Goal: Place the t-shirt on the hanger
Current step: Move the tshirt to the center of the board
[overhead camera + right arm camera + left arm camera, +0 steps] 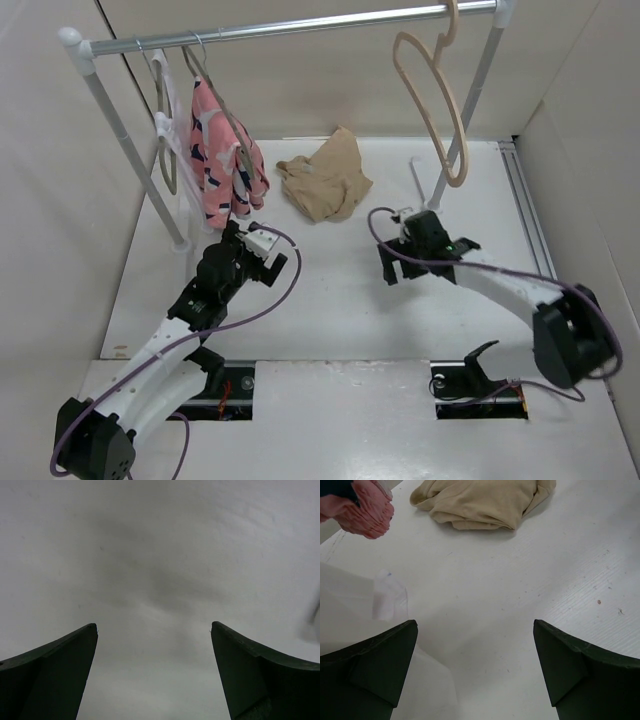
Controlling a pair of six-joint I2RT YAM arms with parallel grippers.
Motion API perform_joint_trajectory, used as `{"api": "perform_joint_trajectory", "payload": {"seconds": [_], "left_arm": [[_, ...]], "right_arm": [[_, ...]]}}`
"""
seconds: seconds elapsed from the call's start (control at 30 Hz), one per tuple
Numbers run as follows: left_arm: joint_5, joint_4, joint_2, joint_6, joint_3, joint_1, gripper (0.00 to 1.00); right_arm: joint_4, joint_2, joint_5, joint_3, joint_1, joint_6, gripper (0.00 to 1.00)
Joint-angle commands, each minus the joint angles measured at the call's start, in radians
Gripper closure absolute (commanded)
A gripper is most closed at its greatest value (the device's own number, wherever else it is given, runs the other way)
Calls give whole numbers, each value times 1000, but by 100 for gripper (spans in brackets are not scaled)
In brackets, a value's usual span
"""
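T-shirt (pixel 480 502) lies crumpled in a soft heap on the tabletop (pixel 530 580), straight ahead of the left fingers (pixel 395 650) and well apart from them, with nothing gripping it. Both sets of fingers stand spread wide and empty, probably so that a bunched fold of cloth can fit between them. The pink garment (pixel 367 510) hangs ahead and to the left of the left fingers, close enough to snag if the reach drifts that way. The right fingers (pixel 75 655) face only a blank pale surface, most likely bare tabletop, though the view is too plain to be sure. The hanger (pixel 435 95) hooks over the rail (pixel 300 25), above and beyond the right fingers, still bare. Picking up the cloth looks like the first step.
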Motion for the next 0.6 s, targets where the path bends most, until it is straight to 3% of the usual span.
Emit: {"api": "perform_joint_trajectory", "payload": {"seconds": [0.0,0.1,0.37,0.5,0.57], "left_arm": [[32,29,-18,3,33,4,0],[41,20,-39,3,33,4,0],[41,11,-48,4,3,4,0],[41,29,-25,13,3,13,0],[27,40,-16,35,3,13,0]], "right_arm": [[140,217,17,220,73,-113,0],[131,380,46,388,124,-164,0],[58,856,17,990,115,-236,0],[27,1008,2,1175,115,-236,0],[-4,1054,-49,1221,104,-236,8]]}}
